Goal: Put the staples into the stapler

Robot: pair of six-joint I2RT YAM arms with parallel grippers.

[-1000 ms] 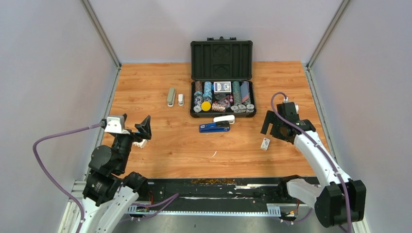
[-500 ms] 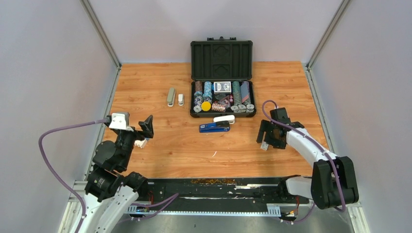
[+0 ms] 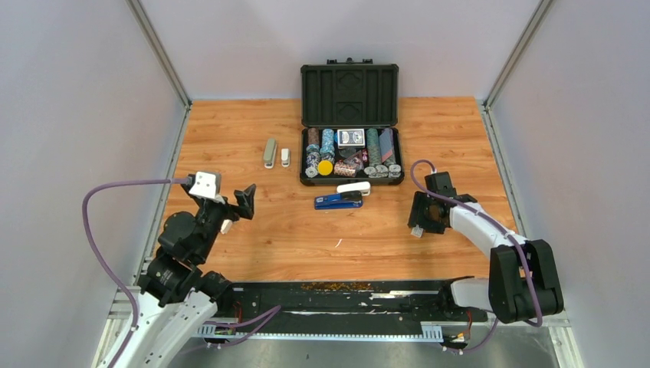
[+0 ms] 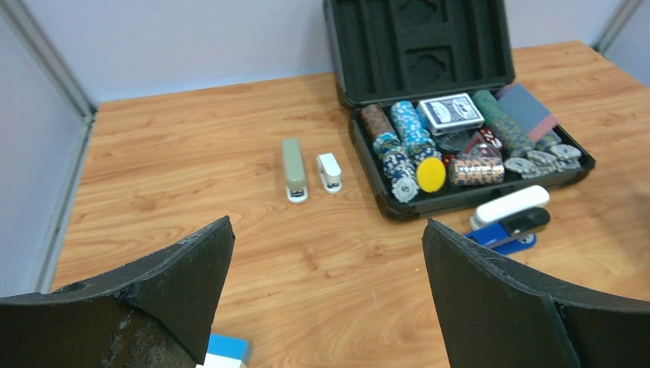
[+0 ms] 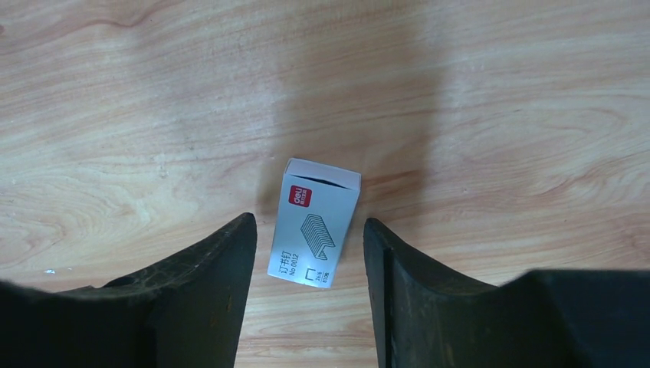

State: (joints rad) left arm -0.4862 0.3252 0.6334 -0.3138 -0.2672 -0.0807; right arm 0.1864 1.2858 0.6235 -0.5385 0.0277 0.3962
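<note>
The blue stapler lies mid-table, just in front of the black case. The staples themselves are hidden. A small white box with a red mark lies flat on the wood at the right. My right gripper is low over it, its fingers straddling the box with a thin gap on each side, open. My left gripper hovers wide open over the left of the table, holding nothing, well away from the stapler.
An open black case of poker chips and cards stands at the back. A white stapler rests against the blue one. A grey-olive stapler and a small white one lie left. A white-and-blue block sits under the left gripper.
The right gripper dropped down and leftward onto the white box, and its jaws narrowed around it. The left gripper drifted rightward, still wide open.
</note>
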